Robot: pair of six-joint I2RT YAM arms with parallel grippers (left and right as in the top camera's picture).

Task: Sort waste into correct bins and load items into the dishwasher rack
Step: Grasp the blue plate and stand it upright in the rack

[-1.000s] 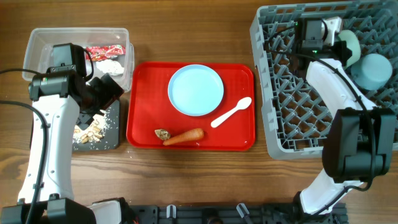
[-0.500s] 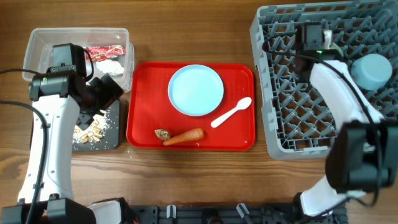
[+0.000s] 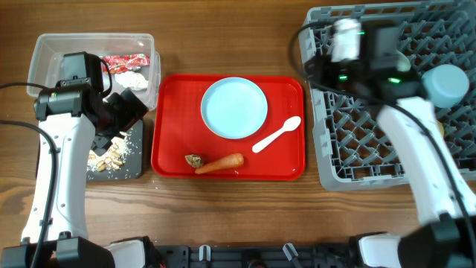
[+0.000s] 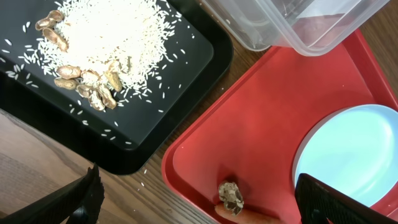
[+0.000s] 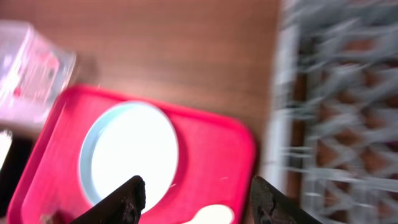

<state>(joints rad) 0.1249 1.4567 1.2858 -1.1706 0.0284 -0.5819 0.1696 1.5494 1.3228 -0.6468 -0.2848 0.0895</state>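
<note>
A light blue plate (image 3: pixel 234 106), a white spoon (image 3: pixel 277 134), an orange carrot (image 3: pixel 219 163) and a brown scrap (image 3: pixel 195 160) lie on the red tray (image 3: pixel 290 167). The clear tub (image 3: pixel 52 52) holds the red wrapper (image 3: pixel 125 60) and white tissue (image 3: pixel 130 77). The black tray (image 3: pixel 134 167) holds rice and brown scraps (image 4: pixel 93 87). My left gripper (image 3: pixel 126 110) is open and empty, in the air just left of the red tray. My right gripper (image 3: pixel 318 65) is open and empty (image 5: pixel 199 199), at the grey rack's (image 3: pixel 327 149) left edge, facing the plate (image 5: pixel 127 152). One light blue bowl (image 3: pixel 446 85) sits in the rack.
The red tray lies between the bins on the left and the rack on the right. Bare wooden table (image 3: pixel 245 37) shows behind and in front of it. The right wrist view is blurred by motion.
My right arm has swung left from deep over the rack to the rack's left edge, near the red tray. The left arm and the objects on the tray have not moved.
</note>
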